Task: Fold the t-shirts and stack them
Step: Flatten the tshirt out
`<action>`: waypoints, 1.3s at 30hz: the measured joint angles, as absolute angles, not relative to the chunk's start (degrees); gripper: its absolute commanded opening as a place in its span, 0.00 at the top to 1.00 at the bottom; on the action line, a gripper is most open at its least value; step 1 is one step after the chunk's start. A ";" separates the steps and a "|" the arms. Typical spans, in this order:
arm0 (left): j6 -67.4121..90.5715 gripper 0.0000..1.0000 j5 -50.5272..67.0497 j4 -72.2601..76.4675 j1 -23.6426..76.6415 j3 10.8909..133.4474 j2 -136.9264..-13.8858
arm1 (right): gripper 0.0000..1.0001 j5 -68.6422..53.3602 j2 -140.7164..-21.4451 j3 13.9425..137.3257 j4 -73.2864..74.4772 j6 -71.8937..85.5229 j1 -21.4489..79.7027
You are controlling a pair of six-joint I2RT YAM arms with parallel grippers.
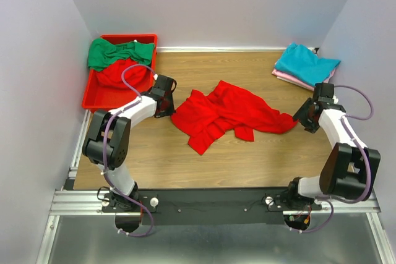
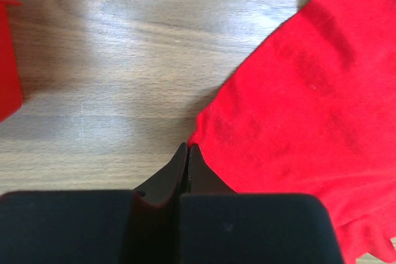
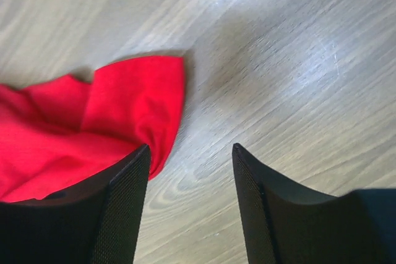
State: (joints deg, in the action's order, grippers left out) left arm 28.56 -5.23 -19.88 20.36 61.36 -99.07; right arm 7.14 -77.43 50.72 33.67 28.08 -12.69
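Crumpled red t-shirt (image 1: 229,114) sprawls centre; folded teal t-shirt (image 1: 306,63) tops pink t-shirt (image 1: 289,78) far right; green t-shirt (image 1: 117,52) bunched far left.

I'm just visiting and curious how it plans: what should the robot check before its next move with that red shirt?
1. Red t-shirt spread flat: not ok, crumpled.
2. Left gripper shut at the shirt's edge: ok.
3. Left gripper pinching cloth: cannot tell.
4. Right gripper gripping the shirt: not ok, open, cloth outside the jaws.
5. Teal t-shirt folded on pink t-shirt: ok.
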 measured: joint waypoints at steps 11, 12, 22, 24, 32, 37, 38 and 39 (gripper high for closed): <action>28.56 1.00 -3.86 -19.84 20.36 58.13 -98.43 | 0.50 4.32 -87.61 50.61 27.75 26.76 -13.91; 28.56 1.00 -3.77 -19.84 20.36 57.84 -98.41 | 0.50 4.21 -88.38 50.70 27.27 26.65 -13.93; 28.49 1.00 -3.16 -19.81 20.36 57.41 -97.12 | 0.61 3.68 -93.21 52.07 23.22 25.54 -14.00; 28.47 1.00 -3.03 -19.84 20.36 57.41 -97.10 | 0.70 3.64 -93.78 52.49 22.55 25.34 -14.00; 28.32 1.00 -0.36 -19.70 20.32 57.49 -96.99 | 0.98 3.68 -95.85 54.33 21.39 24.08 -14.00; 28.71 1.00 1.78 -20.69 19.20 59.70 -94.74 | 0.98 3.68 -95.53 55.57 22.52 23.88 -14.00; 28.82 1.00 2.11 -20.91 18.68 60.45 -93.91 | 0.98 3.66 -94.87 56.55 23.35 23.88 -14.00; 29.02 1.00 2.39 -21.37 18.00 61.63 -92.66 | 0.99 3.66 -94.13 57.74 24.36 23.88 -14.00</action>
State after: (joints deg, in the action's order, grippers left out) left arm 29.02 2.39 -21.37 18.00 61.63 -92.66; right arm 3.66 -94.13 57.74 24.36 23.88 -14.00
